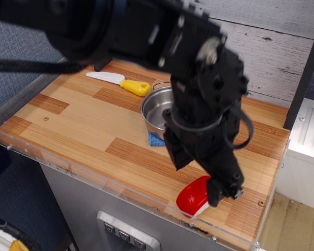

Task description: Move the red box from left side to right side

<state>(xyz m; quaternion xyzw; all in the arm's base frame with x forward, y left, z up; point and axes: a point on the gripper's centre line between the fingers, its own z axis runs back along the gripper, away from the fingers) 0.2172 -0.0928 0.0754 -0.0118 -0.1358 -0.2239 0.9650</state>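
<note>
Red box: grip and heading

Red box [193, 196] sits near the table [83, 123] front edge, toward the camera's right, partly hidden. Likely light, rigid plastic; the glossy rounded top looks slippery (white base may grip better), so pinch across the short sides. Long axis probably runs diagonally, near-left to far-right. End effector [222, 188] is still above it; jaw opening cannot be told.

Bulky matte-black arm [146, 31], looped black cable [240, 130], blocky black fingers [222, 180].
</note>
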